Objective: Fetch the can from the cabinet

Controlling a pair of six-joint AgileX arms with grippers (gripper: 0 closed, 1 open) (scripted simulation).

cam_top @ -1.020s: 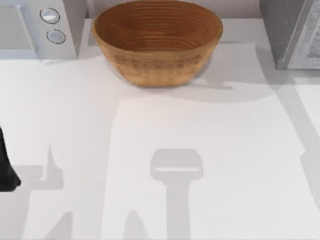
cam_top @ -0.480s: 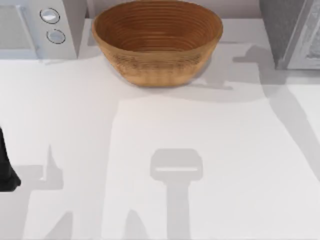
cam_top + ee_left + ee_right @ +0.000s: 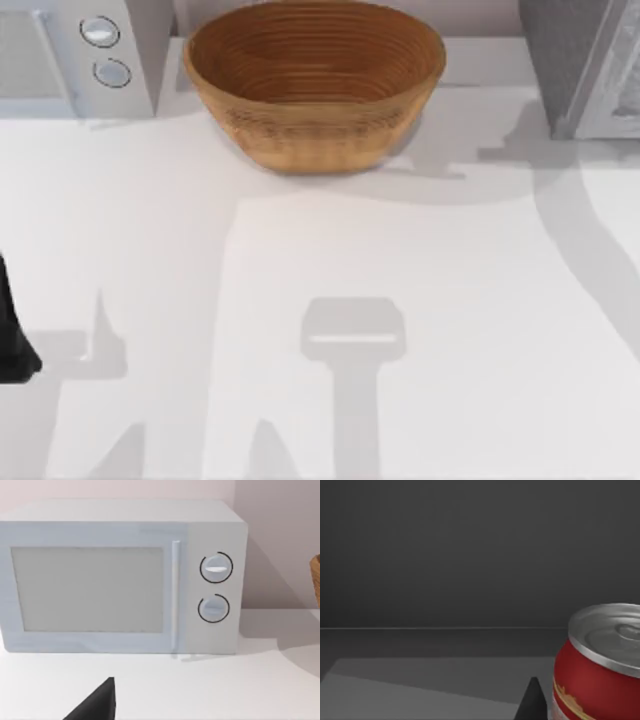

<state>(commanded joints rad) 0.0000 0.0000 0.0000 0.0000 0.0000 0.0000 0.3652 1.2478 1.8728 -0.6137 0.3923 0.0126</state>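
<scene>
Can (image 3: 600,665) sits inside the dark cabinet, upright, red body with a gold band and a plain silver lid, seen close in the right wrist view. One dark fingertip (image 3: 534,702) of the right gripper pokes up just beside the can's wall, whether touching it or not I cannot tell; the other finger is out of frame, so I cannot tell how wide the right gripper is open, or whether it holds the can. Handling guess: rigid thin metal, smooth painted side so fairly slippery, light if empty and moderate if full; dents under hard squeeze. Best hold looks like mid-body across the round wall, below the rim, fingers on opposite sides, kept level so it doesn't tip. Cabinet floor is flat grey, back wall plain dark, with open floor beside the can. From above, the cabinet (image 3: 590,65) stands at the table's far right corner, a woven basket (image 3: 315,80) at the far middle, a microwave (image 3: 75,55) at the far left. White table (image 3: 400,260) is bare and smooth, just shadows on it. Left arm (image 3: 12,330) is parked at the left edge; the left wrist view faces the microwave door and two dials with one dark fingertip (image 3: 97,705) showing, opening not readable.
</scene>
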